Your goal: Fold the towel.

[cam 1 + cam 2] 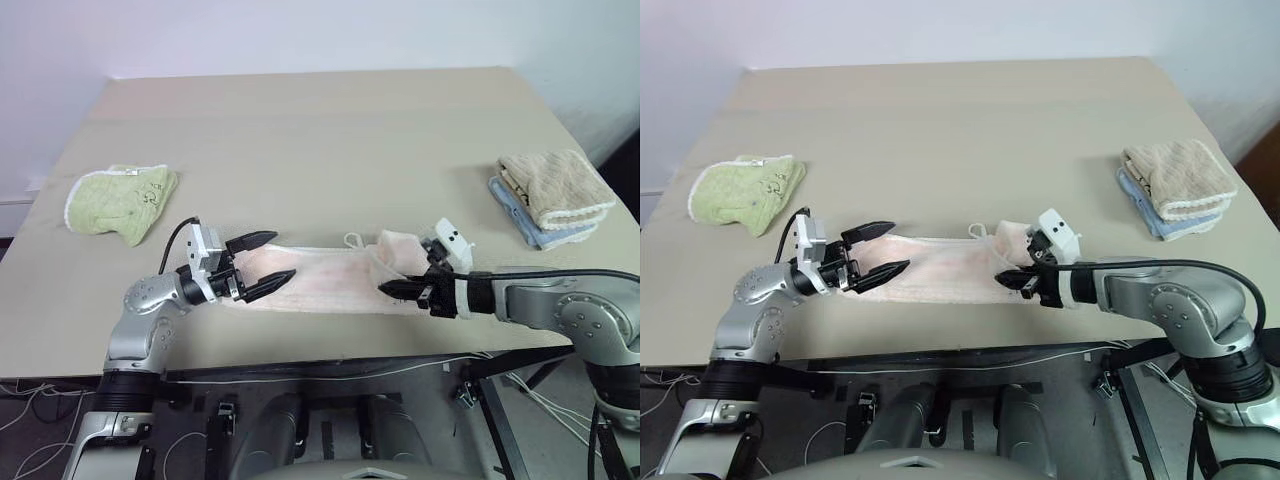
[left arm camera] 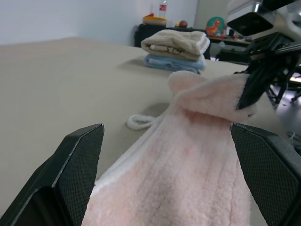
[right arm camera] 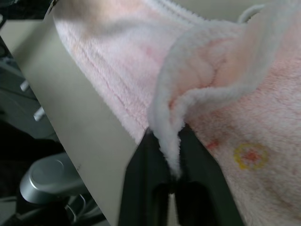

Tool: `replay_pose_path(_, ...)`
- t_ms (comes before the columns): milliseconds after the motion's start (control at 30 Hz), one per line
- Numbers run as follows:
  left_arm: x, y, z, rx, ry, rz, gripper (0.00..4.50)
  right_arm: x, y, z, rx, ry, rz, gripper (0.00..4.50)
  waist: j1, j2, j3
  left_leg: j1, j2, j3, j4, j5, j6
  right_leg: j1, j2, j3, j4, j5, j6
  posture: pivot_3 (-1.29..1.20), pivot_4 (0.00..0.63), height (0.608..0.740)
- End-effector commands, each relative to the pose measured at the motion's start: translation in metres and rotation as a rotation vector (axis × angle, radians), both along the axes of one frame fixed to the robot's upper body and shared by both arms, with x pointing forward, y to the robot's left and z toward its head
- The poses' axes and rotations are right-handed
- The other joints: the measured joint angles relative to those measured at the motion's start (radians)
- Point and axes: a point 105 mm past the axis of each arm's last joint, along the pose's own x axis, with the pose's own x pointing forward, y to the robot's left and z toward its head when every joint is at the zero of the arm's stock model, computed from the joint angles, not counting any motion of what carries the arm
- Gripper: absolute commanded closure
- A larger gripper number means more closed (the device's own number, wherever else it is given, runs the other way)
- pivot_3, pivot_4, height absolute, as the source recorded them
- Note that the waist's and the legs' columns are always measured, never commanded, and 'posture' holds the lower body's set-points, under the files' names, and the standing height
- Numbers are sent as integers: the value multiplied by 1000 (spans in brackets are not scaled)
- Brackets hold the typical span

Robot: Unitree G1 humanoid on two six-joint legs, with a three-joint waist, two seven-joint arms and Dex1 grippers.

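The pale pink terry cloth towel [image 1: 320,275] lies stretched in a long strip along the near edge of the beige counter [image 1: 320,130], roughly at the middle of that edge, its white stitched edging facing the far side and a small white loop [image 1: 352,240] poking out toward the counter's centre. The right pincer [image 1: 400,290] is at the towel's right end, its two black fingers nearly together with a fold of the white-edged hem pinched between them; that end is turned back over the strip in a soft hump. A small yellow and red printed mark [image 3: 249,155] shows on the cloth just beside those fingers. The left pincer [image 1: 268,262] is at the towel's left end, jaws spread wide, one finger on either side of the strip, not gripping the cloth. A crumpled light green towel [image 1: 120,200] sits near the counter's left edge, well apart from the pink one. Near the right edge, a folded beige towel [image 1: 555,185] rests on top of a folded blue towel [image 1: 545,232].
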Motion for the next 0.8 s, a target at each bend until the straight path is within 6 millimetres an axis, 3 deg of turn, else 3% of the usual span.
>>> replay_pose_path(33, 1, 4, 7, -9, -48, 8, 0, -3, 6, 7, 10, -51, 42, 3164, 0, 0, 0, 0, 0, 0, 0, 0, 0, 0, 0, 0, 0, 0, 0, 0, 150, 740)
replay_pose_path(200, 2, 7, 10, -9, -59, 20, 0, -1, 3, 8, 13, -79, 36, 1464, 0, 0, 0, 0, 0, 0, 0, 0, 0, 0, 0, 0, 0, 1, 1, 0, 150, 740)
replay_pose_path(333, 12, 9, 31, -100, -77, 65, 0, -1, -7, 52, 220, -257, 18, 165, 3, 0, 0, 0, 0, 0, 0, 0, 0, 0, 0, 0, 0, 1, 1, 0, 150, 740)
replay_pose_path(433, 19, 5, 46, -170, -68, 76, 386, -4, -18, 65, 259, -332, 16, 113, 2, 0, 0, 0, 0, 0, 1, 0, 0, 1, 1, 0, 0, 3, 6, 0, 150, 740)
replay_pose_path(533, 24, -7, 54, -200, -64, 36, 1221, 6, -28, 68, 286, -380, -45, 739, -1, 0, 0, 0, -1, 0, 2, 0, 0, 1, 1, 0, 0, 5, 8, 0, 150, 740)
replay_pose_path(700, 36, -43, 74, -241, -42, -39, 2987, 19, -32, 60, 321, -417, -111, 2476, 2, 0, 0, 1, -1, 0, 3, 0, 0, 1, 1, 0, 2, 6, 8, 0, 150, 740)
replay_pose_path(800, 37, -70, 63, -157, -13, -117, 4064, 30, -38, 51, 334, -426, -188, 3582, 1, 0, 0, 1, -1, 0, 3, 0, 0, 1, 1, 1, 2, 6, 9, 0, 150, 740)
